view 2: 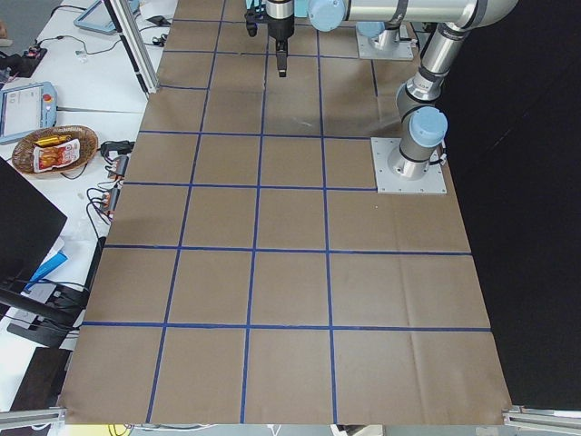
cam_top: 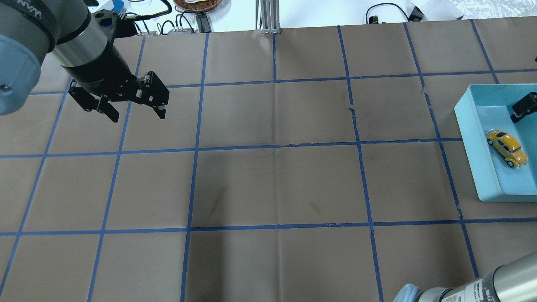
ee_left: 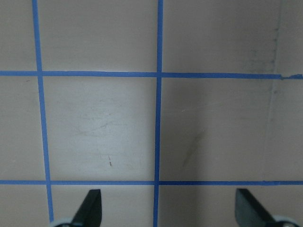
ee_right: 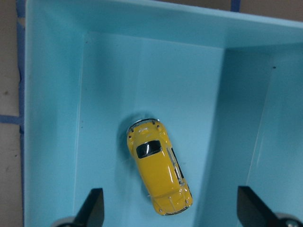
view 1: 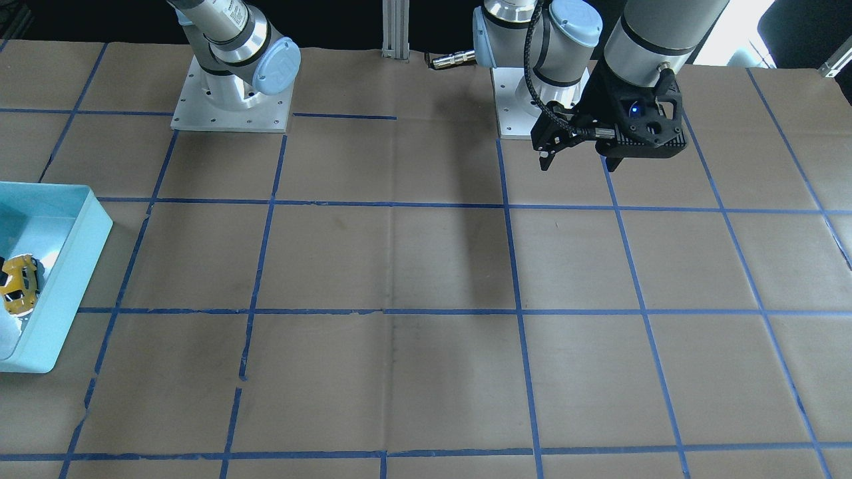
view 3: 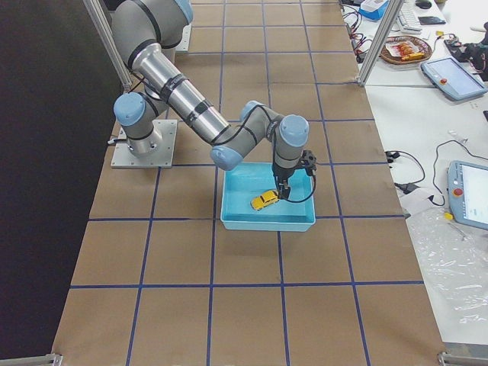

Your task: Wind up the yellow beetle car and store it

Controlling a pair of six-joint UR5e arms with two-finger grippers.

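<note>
The yellow beetle car (ee_right: pixel 158 165) lies on its wheels on the floor of a light blue tray (cam_top: pixel 472 142) at the table's right end. It also shows in the overhead view (cam_top: pixel 507 148), the front view (view 1: pixel 18 284) and the right side view (view 3: pixel 264 200). My right gripper (ee_right: pixel 170 191) hangs open just above the car, one finger on each side, not touching it. One of its fingers (cam_top: pixel 523 107) shows at the overhead view's edge. My left gripper (cam_top: pixel 136 111) is open and empty, high over the far left of the table (view 1: pixel 578 163).
The table is brown paper with a grid of blue tape. The two arm bases (view 1: pixel 233 100) stand at the robot's edge. The tray (view 1: pixel 73 266) has raised walls around the car. A metal post (cam_top: pixel 268 16) stands at the far edge.
</note>
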